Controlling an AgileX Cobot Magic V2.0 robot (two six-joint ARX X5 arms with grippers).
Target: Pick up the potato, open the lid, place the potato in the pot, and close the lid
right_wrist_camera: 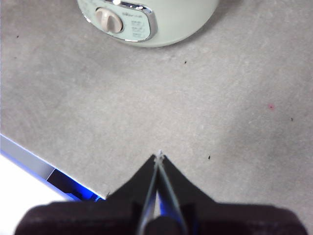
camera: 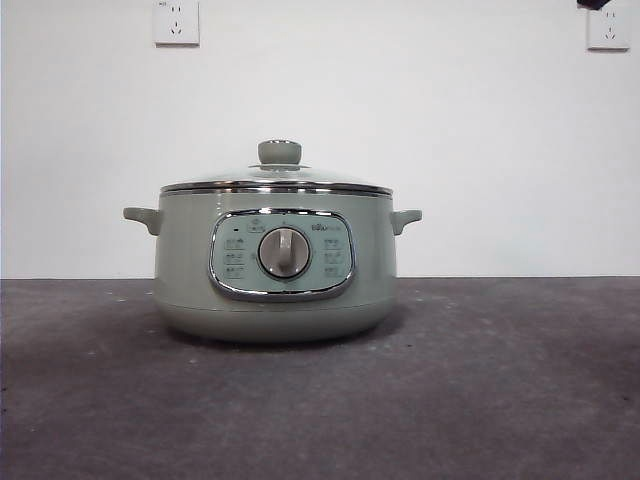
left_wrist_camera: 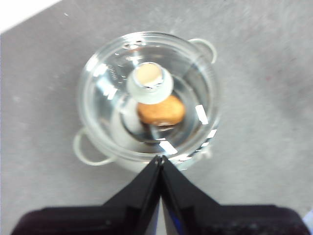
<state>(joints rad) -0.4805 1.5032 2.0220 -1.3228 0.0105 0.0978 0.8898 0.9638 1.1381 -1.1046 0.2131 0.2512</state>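
my left hand (left_wrist_camera: 160, 159) is clenched on nothing, jaws pressed tip to tip, hanging above the pot (left_wrist_camera: 146, 98) with its point at the near rim. through the glass lid (left_wrist_camera: 195, 83), seated on the pot with its green knob (left_wrist_camera: 149, 83) up, the potato (left_wrist_camera: 161, 110) lies inside just beside the knob. my right hand (right_wrist_camera: 159, 155) is likewise clenched and empty over bare grey surface (right_wrist_camera: 220, 98), well apart from the pot's dial (right_wrist_camera: 109, 20).
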